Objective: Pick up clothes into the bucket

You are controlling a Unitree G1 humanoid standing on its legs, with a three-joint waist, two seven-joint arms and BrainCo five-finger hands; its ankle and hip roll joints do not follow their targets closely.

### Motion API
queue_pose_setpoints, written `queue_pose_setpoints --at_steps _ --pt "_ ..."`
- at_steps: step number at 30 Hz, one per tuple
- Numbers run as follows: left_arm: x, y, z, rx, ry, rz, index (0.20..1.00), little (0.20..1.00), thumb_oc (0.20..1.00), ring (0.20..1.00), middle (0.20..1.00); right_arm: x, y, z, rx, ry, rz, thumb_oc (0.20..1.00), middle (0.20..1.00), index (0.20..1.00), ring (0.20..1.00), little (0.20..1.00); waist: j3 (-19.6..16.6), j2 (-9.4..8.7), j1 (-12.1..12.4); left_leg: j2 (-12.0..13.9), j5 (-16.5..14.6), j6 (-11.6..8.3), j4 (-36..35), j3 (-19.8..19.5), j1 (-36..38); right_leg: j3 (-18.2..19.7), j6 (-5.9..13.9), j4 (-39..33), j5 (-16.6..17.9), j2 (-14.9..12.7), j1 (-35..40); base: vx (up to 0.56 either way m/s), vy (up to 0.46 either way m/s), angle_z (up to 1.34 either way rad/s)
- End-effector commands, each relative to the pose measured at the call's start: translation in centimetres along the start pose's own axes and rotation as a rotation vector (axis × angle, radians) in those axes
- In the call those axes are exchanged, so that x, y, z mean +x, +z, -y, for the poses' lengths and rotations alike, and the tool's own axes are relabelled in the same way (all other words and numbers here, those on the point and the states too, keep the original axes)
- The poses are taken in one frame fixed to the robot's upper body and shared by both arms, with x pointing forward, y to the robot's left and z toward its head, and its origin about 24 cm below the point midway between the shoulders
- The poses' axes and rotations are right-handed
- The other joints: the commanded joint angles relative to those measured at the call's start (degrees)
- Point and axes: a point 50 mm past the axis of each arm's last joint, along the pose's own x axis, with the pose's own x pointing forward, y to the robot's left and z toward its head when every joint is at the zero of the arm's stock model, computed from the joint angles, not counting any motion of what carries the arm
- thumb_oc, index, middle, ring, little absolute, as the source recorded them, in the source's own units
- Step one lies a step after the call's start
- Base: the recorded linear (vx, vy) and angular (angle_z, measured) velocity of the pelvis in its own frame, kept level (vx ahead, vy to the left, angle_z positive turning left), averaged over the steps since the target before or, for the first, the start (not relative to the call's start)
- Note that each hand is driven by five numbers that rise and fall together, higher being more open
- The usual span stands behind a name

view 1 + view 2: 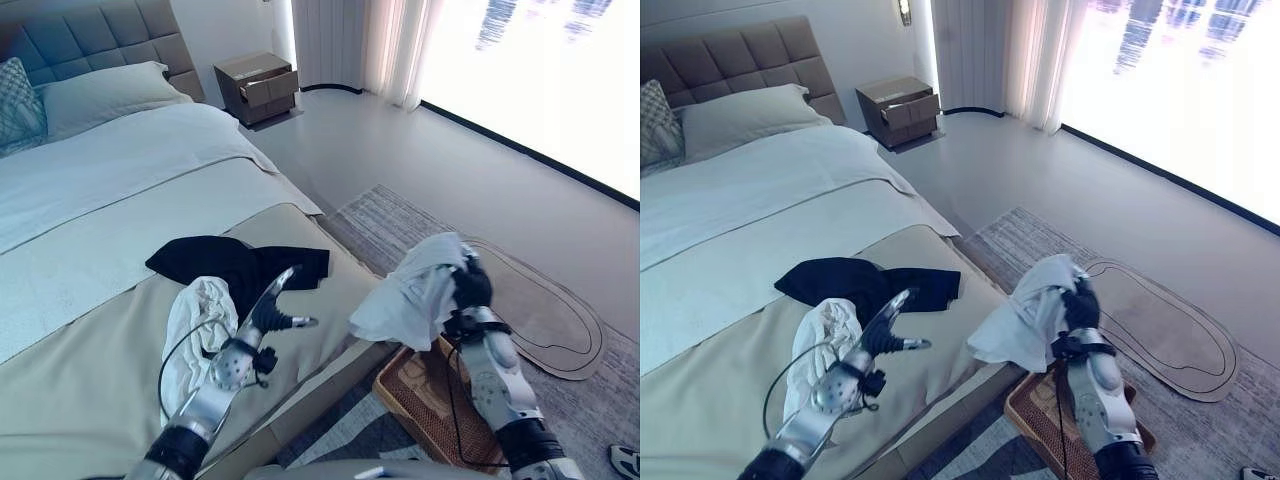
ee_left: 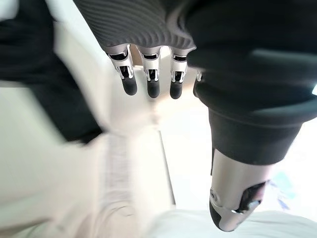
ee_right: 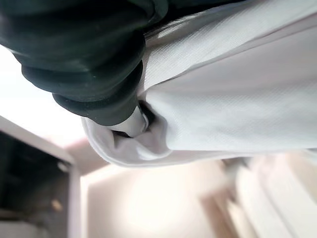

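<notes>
While clutching white cloth (image 1: 415,290): rt robot hand (image 1: 470,285) raised.

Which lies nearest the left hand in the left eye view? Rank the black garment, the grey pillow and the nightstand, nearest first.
From the left hand:
1. Black garment, on the bed beside the fingers.
2. Nightstand, beyond the bed by the wall.
3. Grey pillow, at the headboard.

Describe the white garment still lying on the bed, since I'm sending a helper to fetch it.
Start at the bed and go to its beige foot end, near the edge facing the rug. A crumpled white garment lies there, just below the black garment and beside the open left robot hand. It lies on the bed, unlike the white cloth in the right robot hand.
</notes>
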Motion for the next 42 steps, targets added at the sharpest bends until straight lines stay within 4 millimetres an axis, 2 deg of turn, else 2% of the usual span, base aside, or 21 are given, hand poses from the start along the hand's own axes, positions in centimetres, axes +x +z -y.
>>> queue_pose_setpoints --at_steps 1,3,4,7,10,13,17,19,21,22,28,29,30,33,34,38,39,41,42 --pt "0.2 1.0 -3.5 -0.03 0.12 0.072 1.0 1.0 1.0 1.0 1.0 1.5 7.3 -0.4 0.103 -0.02 0.408 0.2 0.2 0.2 0.2 0.2 0.3 -1.9 0.5 -0.8 -6.7 1.87 7.0 -0.3 -0.9 0.6 -2.0 3.6 2.9 1.1 -5.5 0.0 0.0 0.0" --pt "-0.2 0.8 -3.8 -0.043 0.135 0.065 1.0 1.0 1.0 1.0 1.0 1.3 7.9 0.1 0.084 -0.047 0.43 0.2 0.2 0.2 0.2 0.2 0.3 -1.93 0.5 -0.8 -6.8 1.9 7.2 -0.3 -1.0 0.6 -1.97 3.6 2.9 1.0 -5.6 0.0 0.0 0.0" --pt "-0.9 0.5 -4.5 -0.059 0.171 0.058 1.0 1.0 1.0 1.0 1.0 0.9 8.9 1.5 0.035 -0.109 0.47 0.2 0.2 0.2 0.2 0.2 0.3 -2.03 0.5 -0.8 -6.8 1.94 7.3 -0.3 -1.1 0.6 -1.98 3.7 2.8 1.0 -5.6 0.0 0.0 0.0" --pt "-1.6 0.3 -5.3 -0.085 0.228 0.061 1.0 1.0 1.0 1.0 1.0 0.2 9.9 3.2 -0.018 -0.189 0.514 0.2 0.2 0.2 0.2 0.2 0.5 -2.04 0.3 -0.8 -6.8 1.95 7.3 -0.3 -1.2 0.6 -1.92 3.7 2.8 1.0 -5.7 0.0 0.0 0.0" --pt "-2.1 0.2 -5.8 -0.122 0.264 0.068 1.0 1.0 1.0 1.0 1.0 -0.2 10.4 4.0 -0.041 -0.229 0.537 0.2 0.2 0.2 0.2 0.2 0.6 -2.02 0.2 -0.8 -6.8 1.93 7.2 -0.2 -1.3 0.6 -1.88 3.7 2.9 1.1 -5.8 0.0 0.0 0.0" --pt "-2.8 0.7 -7.2 -0.192 0.357 0.115 1.0 1.0 1.0 1.0 1.0 -1.4 11.0 5.9 -0.111 -0.301 0.541 0.2 0.2 0.2 0.2 0.2 0.7 -2.1 -0.2 -0.8 -6.8 1.91 7.2 -0.1 -1.4 0.7 -1.89 3.8 2.9 1.1 -6.1 0.0 0.0 0.0" --pt "-3.1 0.7 -7.8 -0.252 0.418 0.135 1.0 1.0 1.0 1.0 1.0 -2.3 10.0 7.2 -0.148 -0.335 0.477 0.2 0.2 0.2 0.2 0.2 0.8 -2.19 -0.6 -0.7 -6.8 1.86 7.1 0.1 -1.5 0.9 -1.96 3.9 2.8 1.2 -6.4 -0.01 -0.007 -0.04" --pt "-3.4 1.0 -8.4 -0.341 0.474 0.182 1.0 1.0 1.0 1.0 1.0 -3.1 8.8 8.1 -0.236 -0.341 0.379 0.2 0.2 0.2 0.2 0.2 1.0 -2.35 -0.8 -0.6 -6.8 1.83 7.4 0.3 -1.6 1.2 -2.03 4.1 2.8 1.3 -6.7 -0.02 -0.022 -0.06" --pt "-3.5 1.4 -8.6 -0.391 0.504 0.223 1.0 1.0 1.0 1.0 1.0 -3.4 8.0 7.8 -0.275 -0.315 0.326 0.2 0.2 0.2 0.2 0.2 1.2 -2.37 -1.1 -0.6 -6.8 1.84 7.7 0.5 -1.7 1.5 -2.1 4.3 2.8 1.3 -6.9 -0.02 -0.019 -0.09" --pt "-3.6 1.4 -8.6 -0.392 0.504 0.222 1.0 1.0 1.0 1.0 1.0 -3.4 7.9 7.7 -0.275 -0.314 0.325 0.2 0.2 0.2 0.2 0.2 1.2 -2.37 -1.1 -0.6 -6.9 1.84 7.8 0.5 -1.8 1.6 -2.09 4.3 2.7 1.3 -7.0 -0.02 -0.012 -0.09" --pt "-3.4 2.8 -9.2 -0.421 0.543 0.315 1.0 1.0 1.0 1.0 1.0 -4.1 4.3 8.4 -0.263 -0.341 0.171 0.2 0.2 0.2 0.2 0.2 2.4 -1.99 -1.5 -0.7 -7.2 1.88 8.9 0.8 -2.8 2.0 -2.12 5.0 2.8 1.0 -7.9 -0.02 -0.01 -0.04" --pt "-3.4 2.8 -9.2 -0.42 0.544 0.314 1.0 1.0 1.0 1.0 1.0 -4.1 4.3 8.4 -0.263 -0.34 0.171 0.2 0.2 0.2 0.2 0.2 2.4 -2.02 -1.6 -0.7 -7.2 1.89 8.9 0.8 -2.8 2.0 -2.12 5.0 2.8 1.0 -7.9 0.0 0.0 0.0" --pt "-3.4 3.2 -9.3 -0.415 0.55 0.333 1.0 1.0 1.0 1.0 1.0 -4.5 3.3 9.0 -0.277 -0.366 0.12 0.2 0.2 0.2 0.2 0.2 2.8 -1.89 -1.6 -0.9 -7.2 1.97 9.1 0.9 -2.9 1.9 -2.07 5.3 2.7 0.7 -8.0 0.0 0.0 0.0" --pt "-3.4 3.5 -9.5 -0.415 0.559 0.351 1.0 1.0 1.0 1.0 1.0 -5.0 2.4 9.6 -0.292 -0.407 0.073 0.2 0.2 0.2 0.2 0.2 3.5 -1.77 -1.8 -1.1 -7.4 2.11 9.5 0.6 -3.3 2.0 -2.02 6.1 2.5 0.4 -8.4 -0.03 0.012 0.0" --pt "-3.3 4.1 -9.6 -0.413 0.557 0.38 1.0 1.0 1.0 1.0 1.0 -5.4 1.4 10.2 -0.301 -0.441 0.021 0.2 0.2 0.2 0.2 0.2 4.4 -1.48 -1.9 -1.4 -7.4 2.18 9.8 0.5 -3.8 2.0 -1.94 6.7 2.4 -0.1 -8.9 -0.04 0.019 0.01" --pt "-3.1 5.2 -9.7 -0.439 0.549 0.446 1.0 1.0 1.0 1.0 1.0 -4.9 0.3 10.9 -0.323 -0.486 -0.031 0.2 0.2 0.2 0.2 0.2 7.0 -1.07 -1.9 -2.1 -7.7 2.4 11.7 0.2 -6.0 2.3 -1.84 8.4 2.5 -0.9 -10.9 -0.13 0.037 0.02" --pt "-3.0 6.2 -9.8 -0.464 0.536 0.498 1.0 1.0 1.0 1.0 1.0 -4.1 0.1 10.9 -0.317 -0.5 -0.037 0.2 0.2 0.2 0.2 0.2 9.3 -0.54 -1.6 -2.3 -7.9 2.57 13.3 0.1 -7.9 2.6 -1.8 9.9 2.5 -1.7 -12.9 -0.17 0.047 0.0" --pt "-2.8 6.6 -9.7 -0.48 0.519 0.522 1.0 1.0 1.0 1.0 1.0 -3.5 -0.1 11.0 -0.323 -0.51 -0.045 0.2 0.2 0.2 0.2 0.2 10.4 -0.22 -1.5 -2.5 -8.3 2.75 14.7 0.0 -9.3 3.1 -1.88 11.3 2.3 -2.0 -14.4 -0.18 0.05 0.0" --pt "-2.5 7.8 -9.6 -0.505 0.495 0.579 1.0 1.0 1.0 1.0 1.0 -1.9 0.1 10.4 -0.314 -0.504 -0.027 0.2 0.2 0.2 0.2 0.2 13.1 0.49 -1.4 -2.5 -8.8 2.91 17.5 -0.1 -12.0 3.9 -2.04 14.3 2.0 -2.8 -17.6 -0.24 0.061 -0.02"
